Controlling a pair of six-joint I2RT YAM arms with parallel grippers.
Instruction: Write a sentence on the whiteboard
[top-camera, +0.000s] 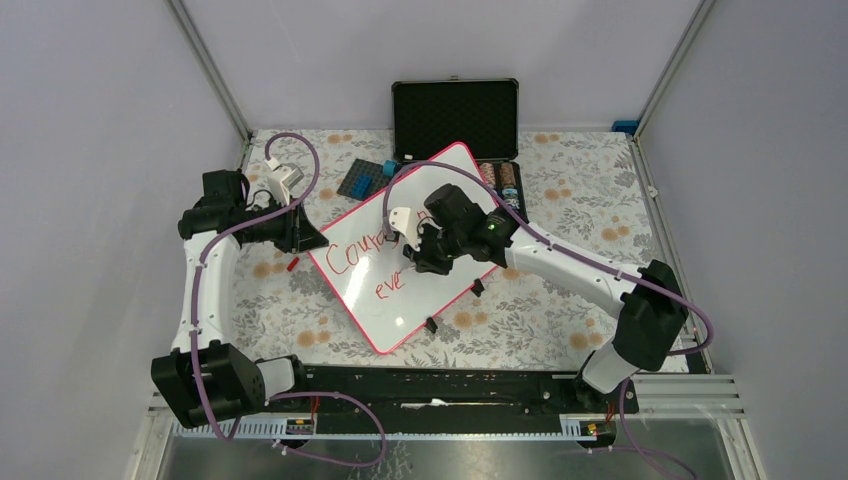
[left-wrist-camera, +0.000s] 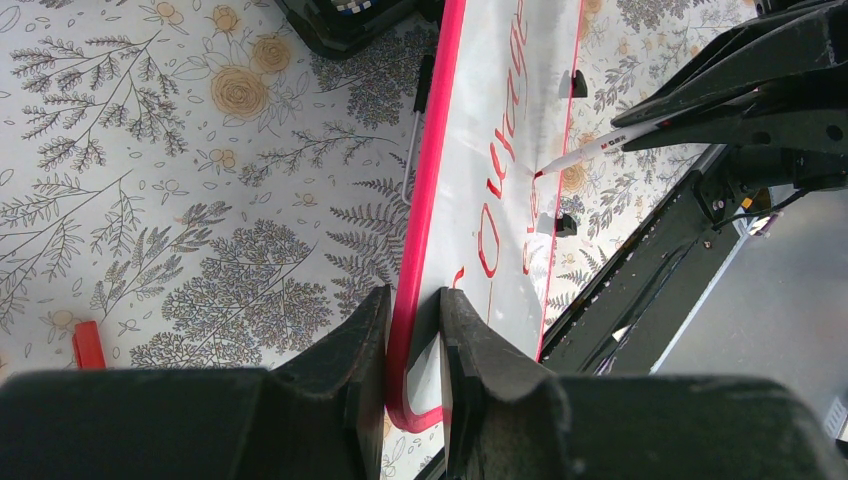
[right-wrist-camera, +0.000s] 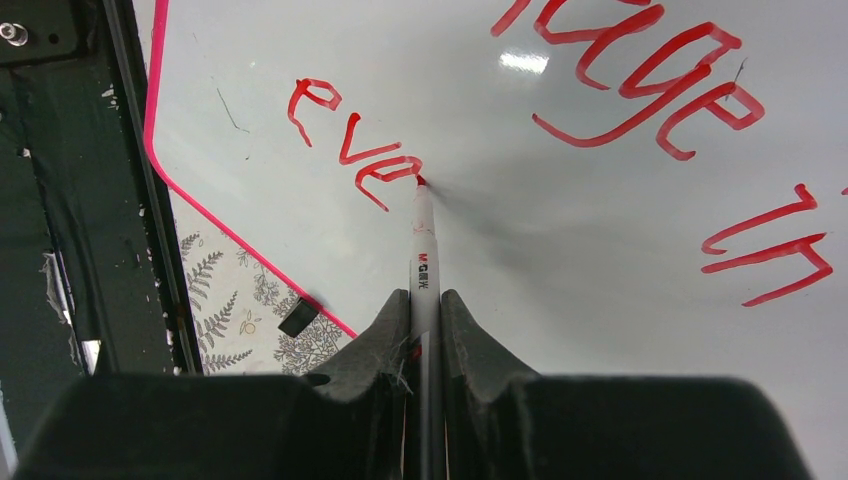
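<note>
Lg glossy white whiteboard (top-camera: 405, 308) w/ pink-red frame, laid askew at centre of frame on floral tabletop (top-camera: 560, 200), left edge clamped by left gripper (left-wrist-camera: 415, 312), white marker (right-wrist-camera: 423, 250) clamped in right gripper (right-wrist-camera: 425, 300), tip touched to board at end of red handwritten sentence (top-camera: 365, 262), "Courage in" over "eve".

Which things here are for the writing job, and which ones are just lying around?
For the job: whiteboard; red writing; marker, held by the right gripper; left gripper, clamped on the board's edge.

Just lying about: black case; red cap; dark studded plate; small blue block.
</note>
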